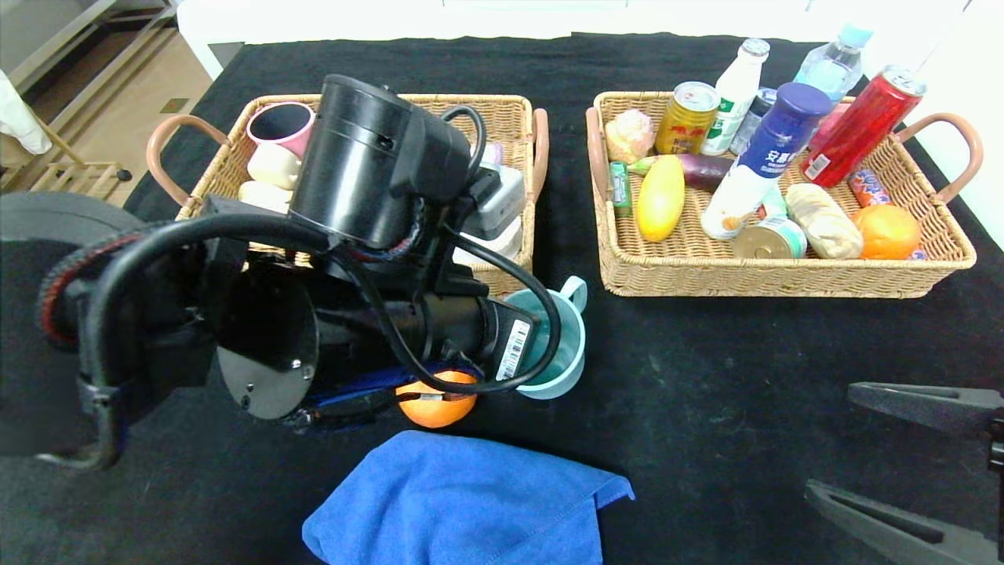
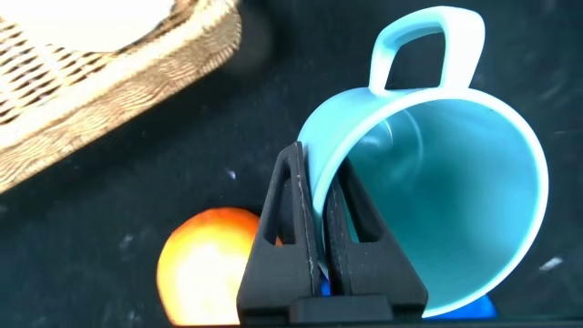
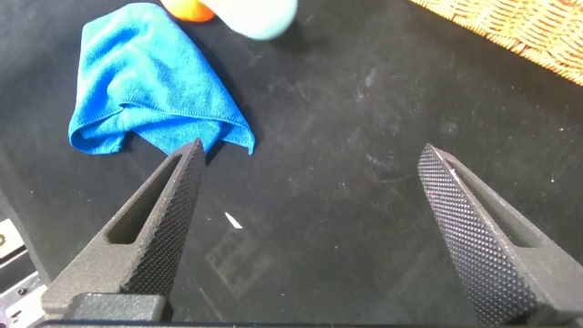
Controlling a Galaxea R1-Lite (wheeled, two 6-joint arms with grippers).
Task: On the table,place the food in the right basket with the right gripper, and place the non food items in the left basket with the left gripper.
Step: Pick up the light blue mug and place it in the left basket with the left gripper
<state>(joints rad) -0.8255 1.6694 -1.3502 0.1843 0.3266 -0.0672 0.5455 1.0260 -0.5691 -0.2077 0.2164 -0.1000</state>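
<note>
Mug (image 2: 455, 173) rim clamped by left gripper (image 2: 325, 219), orange (image 2: 205, 264) beside, left basket (image 2: 109, 100) edge near

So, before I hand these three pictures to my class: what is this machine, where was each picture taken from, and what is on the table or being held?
It is a robot with two black arms, each ending in a two-fingered claw. The large picture looks down from its head; the other two come from cameras on each wrist.

On the black table stand two wicker trays: the left basket and the right basket, the latter full of bottles, cans and fruit. Loose on the table are a teal mug, an orange and a blue towel.

The left gripper is pinching the mug's rim, one finger inside and one outside, with the orange right beside it. The right gripper hangs open over bare cloth at the table's near right, holding nothing.
</note>
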